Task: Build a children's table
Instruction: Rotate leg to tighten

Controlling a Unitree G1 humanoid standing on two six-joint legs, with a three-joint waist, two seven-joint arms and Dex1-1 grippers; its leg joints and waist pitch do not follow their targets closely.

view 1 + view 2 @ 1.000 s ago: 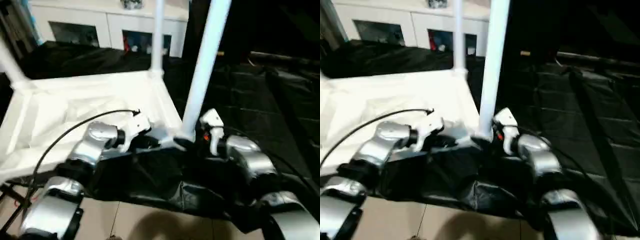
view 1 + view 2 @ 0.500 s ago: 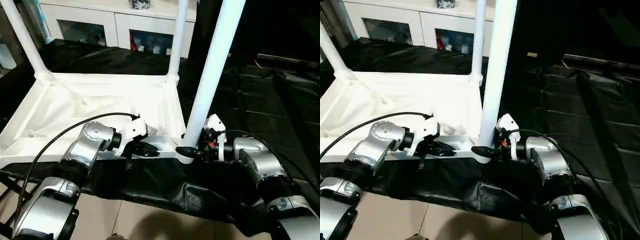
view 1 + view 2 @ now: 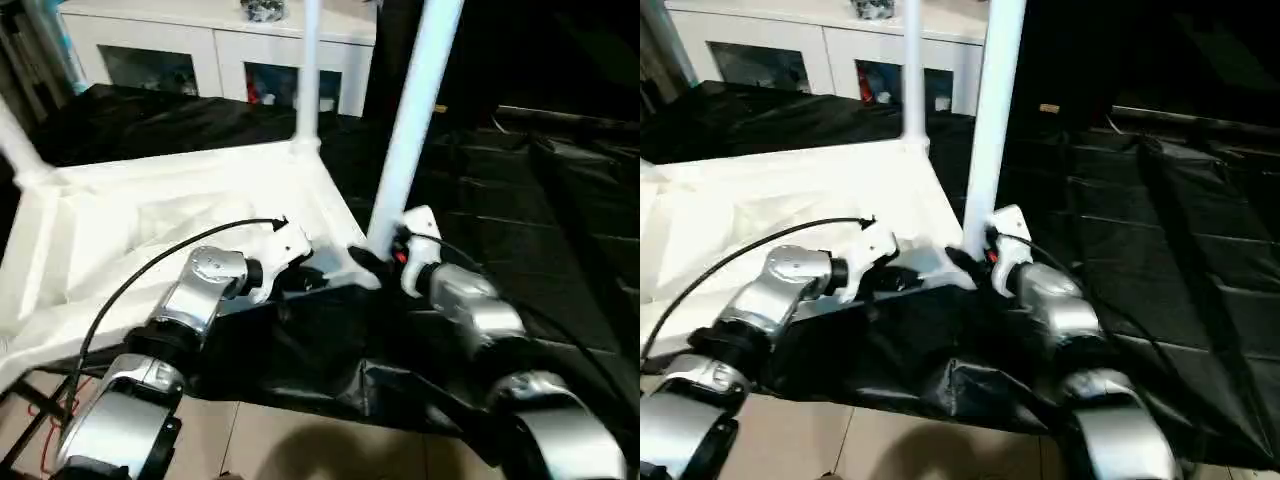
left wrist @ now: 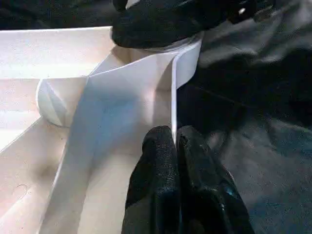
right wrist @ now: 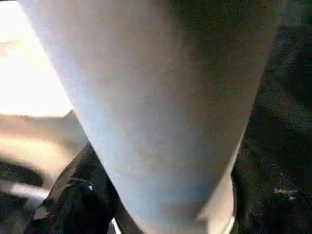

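The white children's table (image 3: 150, 215) lies upside down on black sheeting, ribbed underside up. Three round white legs stand in its corner sockets: a near one (image 3: 405, 130), a far one (image 3: 306, 70) and one at the left (image 3: 15, 135). My left gripper (image 4: 174, 139) is shut on the thin near rim of the table, close to the near corner socket (image 4: 187, 51). My right gripper (image 3: 368, 262) is shut around the base of the near leg (image 5: 156, 97), just above that socket. One of its black fingers (image 5: 73, 204) shows beside the leg.
A white cabinet (image 3: 210, 55) with glass-fronted compartments stands behind the table. Black sheeting (image 3: 520, 200) covers the surface to the right and hangs over the near edge above a tiled floor (image 3: 280, 440). A black cable (image 3: 150, 270) loops over my left forearm.
The table has turned. Both grippers keep their holds on the rim and on the near leg, and my right forearm now sits closer in.
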